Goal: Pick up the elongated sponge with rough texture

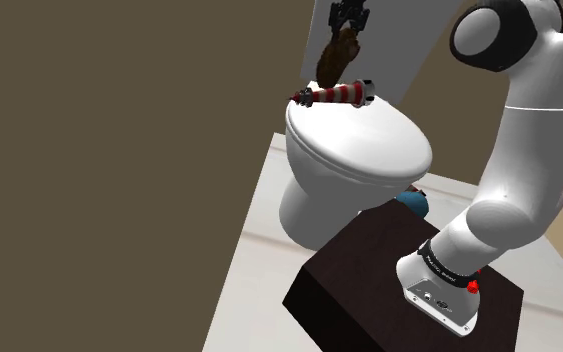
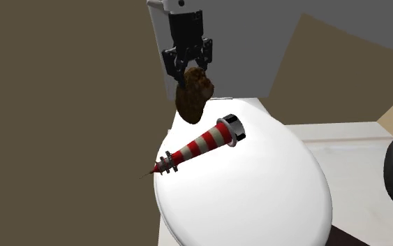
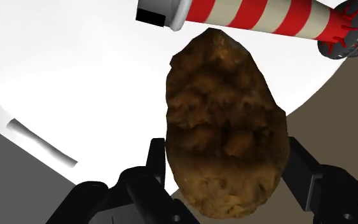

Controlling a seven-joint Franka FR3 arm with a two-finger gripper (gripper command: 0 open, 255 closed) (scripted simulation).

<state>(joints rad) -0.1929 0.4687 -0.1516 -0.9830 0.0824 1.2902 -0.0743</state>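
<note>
Plain brown background takes up most of your shoulder view; the Franka arm [image 1: 529, 150] rises from its dark box stand [image 1: 359, 285] and reaches up and left over a white toilet [image 1: 369, 150] with its lid down. A small blue thing [image 1: 412, 203] peeks out just behind the stand; you cannot tell what it is.

On the lid lies a red-and-white striped cone [image 2: 200, 145], tipped on its side. It has a black-and-silver cap at the wide end and dark discs and a thin point at the narrow end.

Your target, the elongated brown sponge [image 2: 192, 92] with its lumpy, rough surface, hangs in the air above the lid. Its lower end is near the cone's wide end.

The black gripper [image 2: 189, 64] points downward and has the sponge's upper end pinched. In your wrist view one finger [image 3: 155, 159] presses each flank of the sponge [image 3: 225, 121].
</note>
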